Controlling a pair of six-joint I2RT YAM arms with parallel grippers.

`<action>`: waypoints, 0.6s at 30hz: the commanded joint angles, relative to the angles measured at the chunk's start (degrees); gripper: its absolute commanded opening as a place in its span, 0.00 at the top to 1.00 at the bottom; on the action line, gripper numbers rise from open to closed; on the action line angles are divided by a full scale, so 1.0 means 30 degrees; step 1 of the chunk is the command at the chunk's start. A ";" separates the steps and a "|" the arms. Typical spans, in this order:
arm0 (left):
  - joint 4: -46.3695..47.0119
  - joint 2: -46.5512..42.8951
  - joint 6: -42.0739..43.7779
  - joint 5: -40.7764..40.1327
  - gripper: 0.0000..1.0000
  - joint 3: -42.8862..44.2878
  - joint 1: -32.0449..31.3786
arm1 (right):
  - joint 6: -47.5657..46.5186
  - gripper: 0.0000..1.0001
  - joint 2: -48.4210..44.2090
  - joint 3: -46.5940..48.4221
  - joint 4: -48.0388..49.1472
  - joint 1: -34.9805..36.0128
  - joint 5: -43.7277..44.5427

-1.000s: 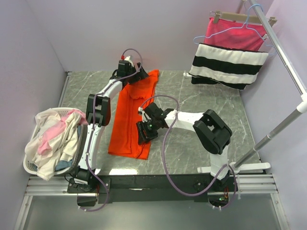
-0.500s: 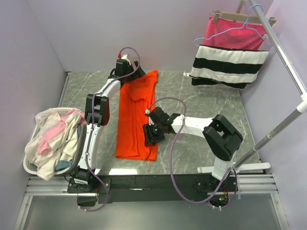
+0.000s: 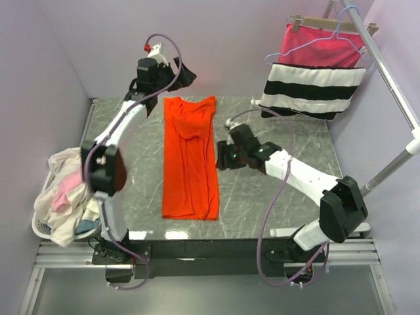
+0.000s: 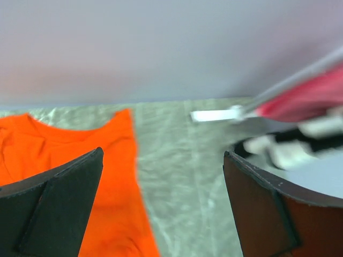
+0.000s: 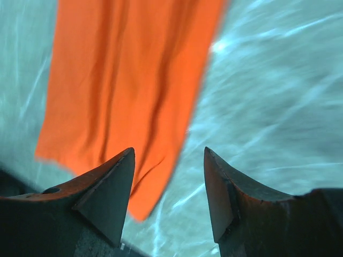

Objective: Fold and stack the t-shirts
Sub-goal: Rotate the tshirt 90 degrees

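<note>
orange-red t-shirt (image 3: 190, 157) lies flat on your desk (image 3: 282, 138), folded into a long narrow strip with soft lengthwise creases. its collar is at the far end and its hem is near the front edge. your left end effector (image 3: 182, 71) hangs above the far edge of the desk, just beyond the collar. its jaws are spread wide with nothing between them. your right end effector (image 3: 226, 156) sits just beside the shirt's right edge, about halfway along. its jaws are apart and hold nothing; you cannot tell whether it touches the cloth. the other t-shirts (image 3: 69, 193), cream-white and pale pink, are heaped in the white basket (image 3: 39, 230) at the desk's left side. a pink cloth with black and white stripes (image 3: 314, 85) hangs from the rail (image 3: 384, 65) at the far right.
</note>
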 commanded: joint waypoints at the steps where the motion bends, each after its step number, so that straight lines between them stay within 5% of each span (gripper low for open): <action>1: -0.0243 -0.4209 0.0892 -0.1060 0.00 -0.6013 -0.1787 | 0.0299 0.39 -0.0477 0.0954 -0.0113 -0.2676 0.1710; 8: -0.0538 -0.7580 0.0777 -0.5690 0.01 -1.3778 -0.4956 | -0.0639 0.39 0.1191 0.3005 -0.0933 -0.3588 0.2939; 18: -0.1444 -0.7702 0.0188 -1.0031 0.01 -1.5810 -0.7476 | -0.0434 0.39 0.1750 0.2304 -0.0289 -0.4028 0.1974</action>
